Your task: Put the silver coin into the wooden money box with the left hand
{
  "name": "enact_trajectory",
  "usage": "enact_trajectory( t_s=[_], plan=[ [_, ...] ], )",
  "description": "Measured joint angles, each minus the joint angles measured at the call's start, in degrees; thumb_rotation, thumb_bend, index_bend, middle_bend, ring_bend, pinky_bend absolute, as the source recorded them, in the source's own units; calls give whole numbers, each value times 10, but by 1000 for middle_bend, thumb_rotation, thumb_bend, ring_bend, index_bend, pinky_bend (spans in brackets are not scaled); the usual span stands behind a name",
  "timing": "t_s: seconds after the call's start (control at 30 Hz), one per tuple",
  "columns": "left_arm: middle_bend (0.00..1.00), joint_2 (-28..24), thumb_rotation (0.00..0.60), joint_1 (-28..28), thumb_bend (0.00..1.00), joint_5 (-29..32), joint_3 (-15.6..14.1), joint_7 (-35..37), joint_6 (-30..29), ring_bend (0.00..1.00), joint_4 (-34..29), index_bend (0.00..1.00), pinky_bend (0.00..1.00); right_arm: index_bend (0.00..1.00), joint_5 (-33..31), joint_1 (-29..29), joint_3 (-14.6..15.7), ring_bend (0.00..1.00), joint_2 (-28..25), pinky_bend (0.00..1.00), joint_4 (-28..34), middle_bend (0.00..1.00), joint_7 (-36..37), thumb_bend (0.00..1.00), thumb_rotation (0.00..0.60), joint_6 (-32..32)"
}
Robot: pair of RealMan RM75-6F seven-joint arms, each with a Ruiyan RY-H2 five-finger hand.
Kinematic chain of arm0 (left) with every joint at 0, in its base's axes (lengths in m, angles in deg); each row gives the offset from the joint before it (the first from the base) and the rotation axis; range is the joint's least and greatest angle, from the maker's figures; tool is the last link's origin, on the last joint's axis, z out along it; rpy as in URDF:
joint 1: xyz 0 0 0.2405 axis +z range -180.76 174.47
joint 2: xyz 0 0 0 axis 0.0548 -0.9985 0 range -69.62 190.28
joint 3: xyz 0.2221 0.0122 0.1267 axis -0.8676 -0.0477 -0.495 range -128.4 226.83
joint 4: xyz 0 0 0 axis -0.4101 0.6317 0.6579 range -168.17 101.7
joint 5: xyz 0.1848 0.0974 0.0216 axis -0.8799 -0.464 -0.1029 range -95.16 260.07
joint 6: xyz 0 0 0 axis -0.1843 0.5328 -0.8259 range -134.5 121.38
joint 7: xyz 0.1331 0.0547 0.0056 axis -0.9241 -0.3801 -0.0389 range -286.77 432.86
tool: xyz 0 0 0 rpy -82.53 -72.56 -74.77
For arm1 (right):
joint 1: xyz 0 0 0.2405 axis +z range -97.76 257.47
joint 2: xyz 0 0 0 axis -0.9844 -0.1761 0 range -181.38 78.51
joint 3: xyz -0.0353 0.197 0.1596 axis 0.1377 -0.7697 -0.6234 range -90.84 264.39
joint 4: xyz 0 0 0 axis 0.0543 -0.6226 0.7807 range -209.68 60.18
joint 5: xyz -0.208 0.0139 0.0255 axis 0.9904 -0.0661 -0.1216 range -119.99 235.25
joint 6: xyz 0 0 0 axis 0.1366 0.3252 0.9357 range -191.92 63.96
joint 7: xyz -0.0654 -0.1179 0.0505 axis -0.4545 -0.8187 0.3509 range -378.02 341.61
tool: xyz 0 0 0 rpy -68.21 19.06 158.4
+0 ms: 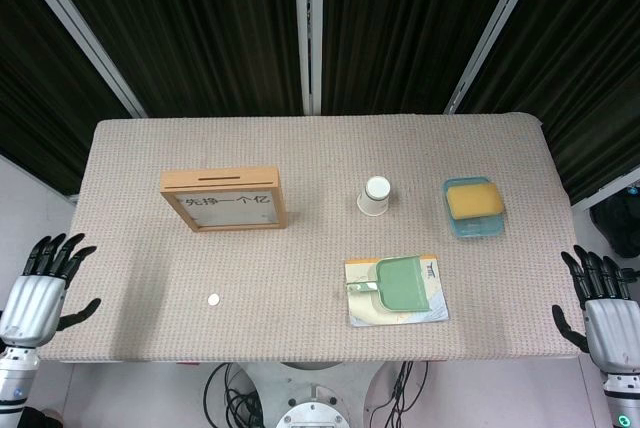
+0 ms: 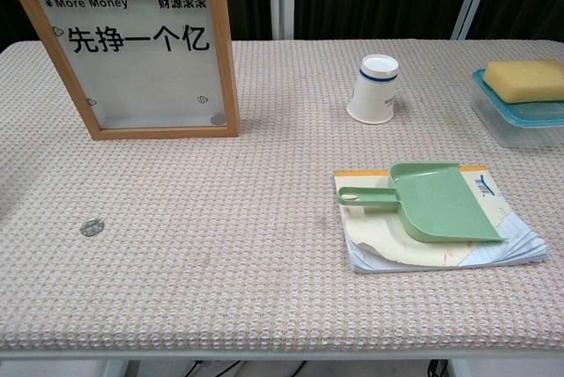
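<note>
A small silver coin (image 1: 213, 299) (image 2: 92, 227) lies flat on the woven tablecloth near the front left. Behind it stands the wooden money box (image 1: 226, 198) (image 2: 129, 49), a framed box with a glass front, Chinese lettering and a slot in its top edge; one coin shows inside at the bottom. My left hand (image 1: 42, 283) hovers off the table's left edge, fingers spread, holding nothing. My right hand (image 1: 600, 303) is off the right edge, fingers spread and empty too. The chest view shows neither hand.
An upturned white paper cup (image 1: 375, 195) (image 2: 374, 88) stands mid-table. A green dustpan (image 1: 400, 283) (image 2: 432, 199) lies on a booklet (image 1: 365, 313) (image 2: 423, 258) at front right. A yellow sponge (image 1: 474, 199) (image 2: 527, 79) sits in a blue tray (image 1: 478, 225) (image 2: 520, 121) at the right.
</note>
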Motion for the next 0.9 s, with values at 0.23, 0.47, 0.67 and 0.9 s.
enact_trajectory(
  t_s=[0.23,0.47,0.67,0.9],
  plan=[
    [72,9,600,3,170,-6,-4,2,3,0,10,175,48,0,2,2,2,0,3,0,1,0,-2,327,600,3],
    [73,9,600,4,170,-30,-10,-7,-6,0,-1,175,69,0,4,-1,1,0,-2,0,1,0,3,327,600,-6],
    [93,25,600,-4,183,-59,-17,-15,-3,0,-14,217,66,0,-2,1,-1,0,-4,0,2,0,6,327,600,-1],
    [112,73,600,-29,190,-91,-28,-12,33,28,-10,301,74,0,-3,1,0,0,-5,0,4,0,3,327,600,2]
  ],
)
